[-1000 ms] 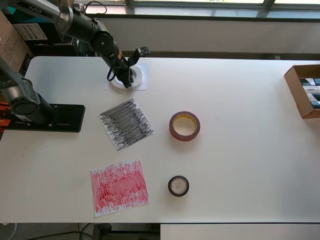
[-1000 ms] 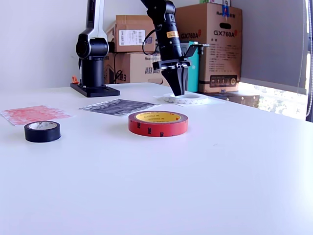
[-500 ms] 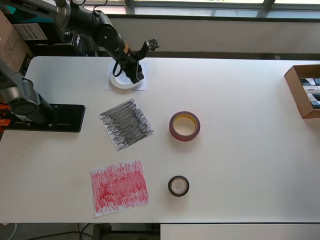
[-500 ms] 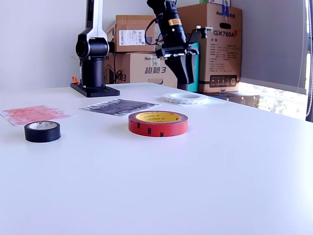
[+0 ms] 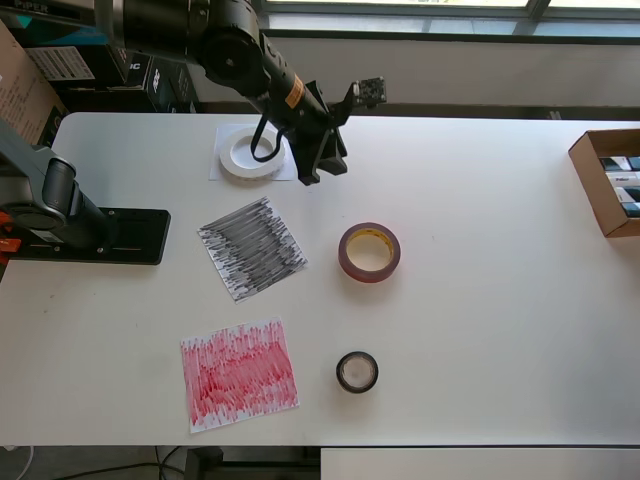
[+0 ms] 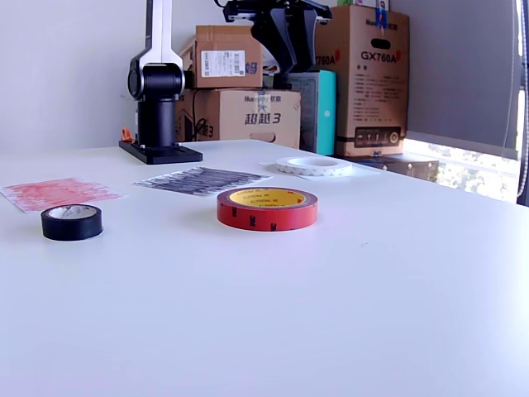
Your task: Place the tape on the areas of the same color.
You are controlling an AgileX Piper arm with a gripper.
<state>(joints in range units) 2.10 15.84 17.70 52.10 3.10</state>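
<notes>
The white tape (image 5: 250,153) (image 6: 314,165) lies flat on the plain white sheet (image 5: 286,172) at the table's far side. My gripper (image 5: 322,168) (image 6: 291,64) hangs open and empty, raised above the table, just to the overhead view's right of that sheet. The red tape (image 5: 368,251) (image 6: 267,207) rests on bare table near the middle. The small black tape (image 5: 357,371) (image 6: 72,222) lies nearer the front edge. The black-scribbled sheet (image 5: 252,248) (image 6: 198,178) and the red-scribbled sheet (image 5: 238,375) (image 6: 54,192) carry nothing.
The arm's black base (image 5: 92,236) (image 6: 159,150) stands at the overhead view's left. An open cardboard box (image 5: 606,182) sits at the right edge. Cardboard boxes (image 6: 364,78) are stacked behind the table.
The gripper rose off the white tape and swung toward the overhead view's right, clear of the white sheet. The white tape stays on the sheet.
</notes>
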